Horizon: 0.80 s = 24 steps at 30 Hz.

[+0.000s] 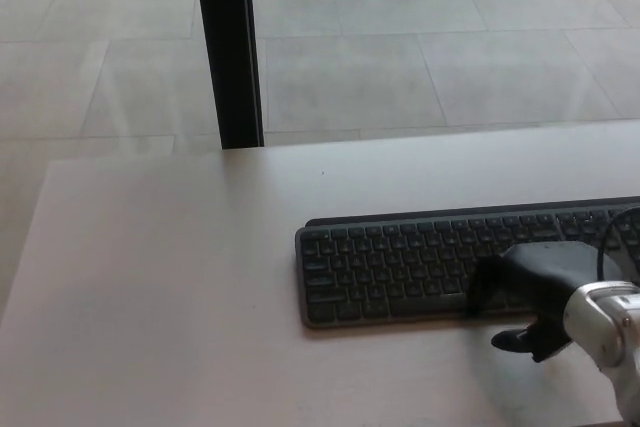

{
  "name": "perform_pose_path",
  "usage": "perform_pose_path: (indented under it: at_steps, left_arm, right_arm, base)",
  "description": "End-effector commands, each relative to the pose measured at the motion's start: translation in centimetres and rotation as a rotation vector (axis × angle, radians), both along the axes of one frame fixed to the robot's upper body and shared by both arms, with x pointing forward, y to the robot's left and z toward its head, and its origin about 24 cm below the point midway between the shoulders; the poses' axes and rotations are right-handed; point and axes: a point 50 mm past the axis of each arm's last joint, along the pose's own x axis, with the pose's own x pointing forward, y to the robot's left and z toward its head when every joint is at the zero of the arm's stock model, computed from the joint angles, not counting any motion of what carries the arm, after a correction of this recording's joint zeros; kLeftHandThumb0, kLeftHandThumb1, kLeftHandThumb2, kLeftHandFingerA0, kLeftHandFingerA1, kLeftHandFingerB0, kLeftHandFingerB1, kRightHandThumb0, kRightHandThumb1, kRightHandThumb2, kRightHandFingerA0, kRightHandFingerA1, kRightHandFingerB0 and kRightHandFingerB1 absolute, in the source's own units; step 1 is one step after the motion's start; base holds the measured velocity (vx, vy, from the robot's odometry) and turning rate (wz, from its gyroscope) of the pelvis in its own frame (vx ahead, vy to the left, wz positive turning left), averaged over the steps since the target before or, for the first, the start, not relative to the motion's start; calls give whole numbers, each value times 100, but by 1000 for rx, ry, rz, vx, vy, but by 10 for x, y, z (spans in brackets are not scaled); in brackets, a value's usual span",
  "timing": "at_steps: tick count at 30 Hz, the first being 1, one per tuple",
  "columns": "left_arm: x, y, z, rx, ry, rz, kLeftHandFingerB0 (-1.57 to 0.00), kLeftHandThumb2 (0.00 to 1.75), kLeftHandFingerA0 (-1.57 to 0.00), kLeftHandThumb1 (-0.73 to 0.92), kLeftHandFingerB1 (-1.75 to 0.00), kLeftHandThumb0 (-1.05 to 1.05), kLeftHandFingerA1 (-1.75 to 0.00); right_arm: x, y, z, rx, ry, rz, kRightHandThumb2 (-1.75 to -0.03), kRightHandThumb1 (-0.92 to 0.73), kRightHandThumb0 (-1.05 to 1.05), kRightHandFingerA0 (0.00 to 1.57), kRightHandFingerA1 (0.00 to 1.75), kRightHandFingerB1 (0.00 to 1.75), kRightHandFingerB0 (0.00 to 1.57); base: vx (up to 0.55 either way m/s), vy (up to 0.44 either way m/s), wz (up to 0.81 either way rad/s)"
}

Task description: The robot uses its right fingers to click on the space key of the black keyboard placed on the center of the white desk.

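Note:
The black keyboard (400, 269) lies on the white desk (180, 277), right of the middle, and its right end runs out of the picture. My right hand (530, 287) comes in from the lower right and covers the keyboard's front right part. Its fingers (485, 292) bend down onto the bottom row of keys, about where the space key lies, which they hide. The thumb (515, 340) sticks out apart from them over the desk, just in front of the keyboard. The hand holds nothing. My left hand does not show.
A black vertical post (227, 47) stands behind the desk's far edge at the left. Beyond it is a grey tiled floor (420, 37). The desk's near right corner is taken up by my silver wrist (610, 332).

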Motion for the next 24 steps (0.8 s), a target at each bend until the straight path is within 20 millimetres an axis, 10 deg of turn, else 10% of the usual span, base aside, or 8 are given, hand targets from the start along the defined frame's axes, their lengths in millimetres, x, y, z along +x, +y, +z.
perform_pose_path:
  at_steps: [1, 11, 12, 14, 16, 24]
  left_arm:
    - [-4, 6, 4, -6, -15, 43, -54, 61, -67, 70, -56, -56, -73]
    - [-6, 7, 5, 9, 5, 21, -54, 62, -67, 73, -57, -56, -72]
    - [-7, 7, 5, 9, 1, 23, -54, 62, -67, 73, -57, -55, -73]
    - [-7, 7, 4, 5, 0, 27, -48, 62, -66, 72, -53, -56, -71]
    - [-7, 7, 4, -3, -2, 36, -51, 62, -66, 72, -54, -55, -71]
    - [-10, 7, 2, -8, 3, 28, -54, 62, -66, 73, -55, -56, -70]
  right_arm:
    - [2, -28, 42, 382, 148, -93, -59, -64, -48, 94, 91, 48, 55]
    - [-1, -108, 145, 689, -73, -209, -60, -64, -48, 92, 73, 44, 55]
    - [-4, -119, 152, 714, -100, -239, -90, -52, -50, 82, 75, 57, 47]
    - [-21, -155, 171, 782, -227, -293, -89, -55, -55, 85, 75, 56, 48]
    - [-36, -173, 178, 831, -306, -364, -59, -63, -52, 96, 69, 43, 58]
    - [-95, -246, 170, 945, -547, -701, -58, -59, -55, 105, 81, 44, 66]
  base:
    - [0, 0, 0]
    - [0, 0, 0]
    - [0, 0, 0]
    - [0, 0, 0]
    - [0, 0, 0]
    - [0, 0, 0]
